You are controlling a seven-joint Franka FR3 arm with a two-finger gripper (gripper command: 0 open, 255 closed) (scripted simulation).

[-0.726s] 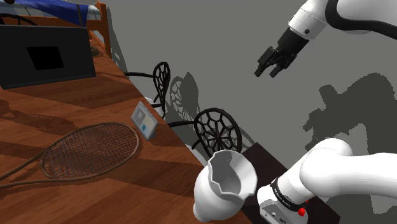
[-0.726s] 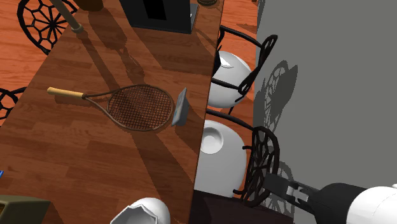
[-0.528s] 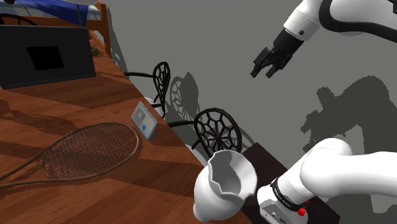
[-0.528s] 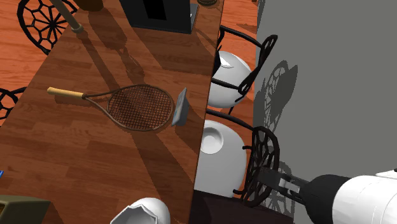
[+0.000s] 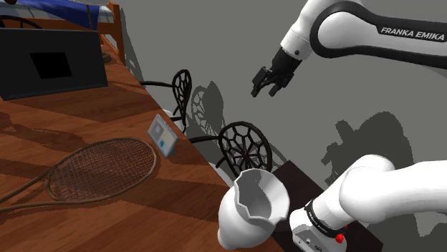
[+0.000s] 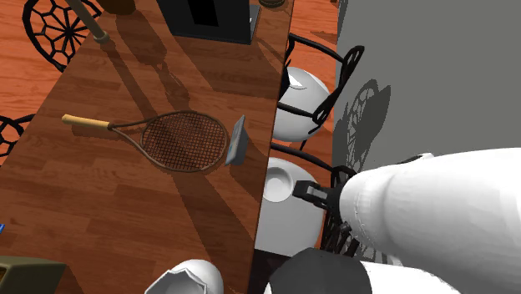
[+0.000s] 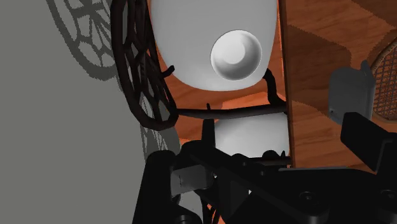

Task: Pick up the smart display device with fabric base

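Note:
The smart display is a small grey slab with a pale screen. It stands tilted at the wooden table's edge, beside the head of a racket. In the second exterior view the display shows edge-on, and in the wrist view it is a grey shape ahead of the right finger. My black gripper hangs open and empty high in front of the grey wall, well off the table and far from the display. From the other side, the gripper pokes out over a white chair seat.
Two black wire-back chairs with white seats stand between the wall and the table edge. A white jug sits near the stand. A black box stands at the table's far end.
The arm has swung the gripper toward the shoulder view's left and slightly down. In the second exterior view the white arm now covers the lower right. The display has not moved.

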